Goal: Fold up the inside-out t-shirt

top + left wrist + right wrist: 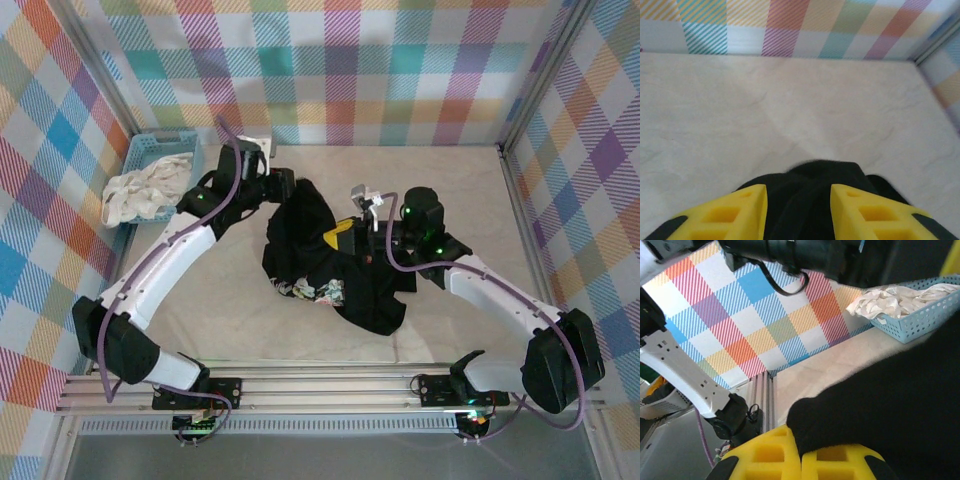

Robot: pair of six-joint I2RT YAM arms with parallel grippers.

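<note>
Left wrist, left gripper (797, 189) jaws apart astride t-shirt (825, 172), right wrist, right gripper (801, 454) clamped on it.

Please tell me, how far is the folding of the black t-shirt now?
Done: nothing that shows; the t-shirt lies bunched in a heap on the table, no flat fold. In hand: the right jaws are shut on its cloth; the left jaws stand apart with cloth between them. Left: spread it flat, then make every fold.
</note>
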